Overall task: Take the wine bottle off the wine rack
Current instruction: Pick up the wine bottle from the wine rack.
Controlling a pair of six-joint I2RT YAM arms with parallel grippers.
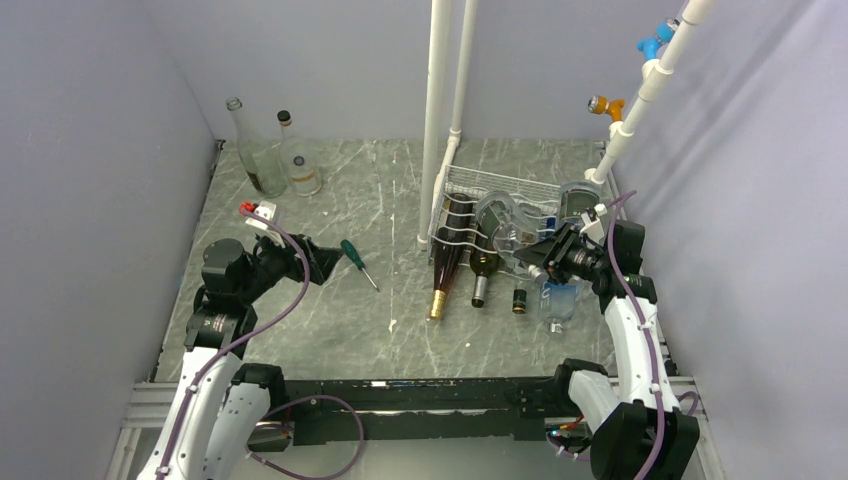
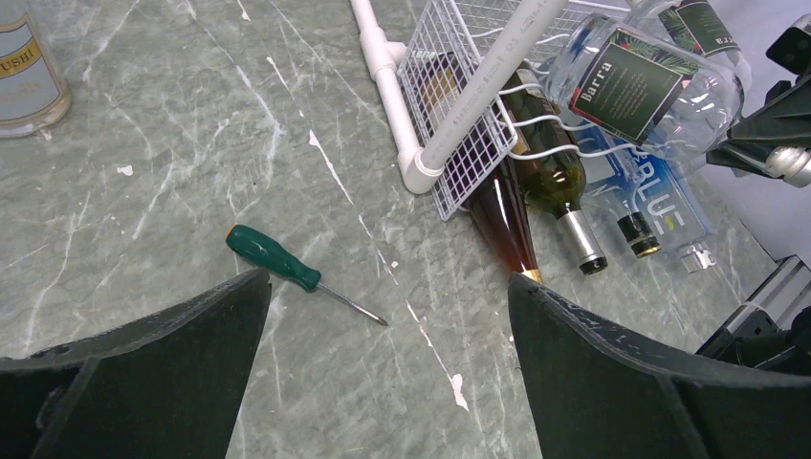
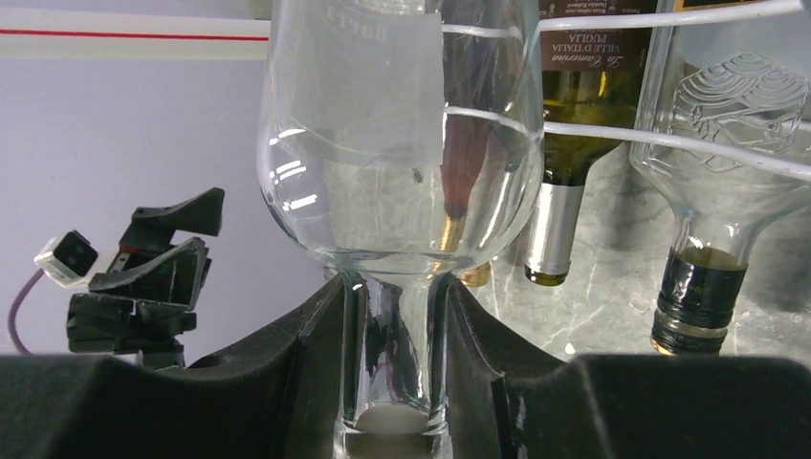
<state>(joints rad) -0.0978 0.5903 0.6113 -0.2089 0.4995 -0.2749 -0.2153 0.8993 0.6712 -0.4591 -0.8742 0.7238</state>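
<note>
The right gripper (image 3: pixel 395 325) is clamping down tight on the neck of the clear wine bottle (image 3: pixel 392 143), fingers pinching just under the shoulder, which looks like the sensible place to take it since the neck is the only slim part poking out of the wine rack (image 1: pixel 500 188). The bottle is lying in the rack's upper tier, neck pointing out toward the arms, with white wires crossing its body, so it is not yet free. My read: it is needing a straight pull along its own axis, or the wires will be snagging it. Below it, a dark red bottle (image 1: pixel 443 270) and a green bottle (image 1: pixel 484 268) are resting in the lower tier. The left gripper (image 2: pixel 387 287) is hanging wide apart and empty above the table (image 1: pixel 330 330), near a green screwdriver (image 2: pixel 273 256), well away from the action.
</note>
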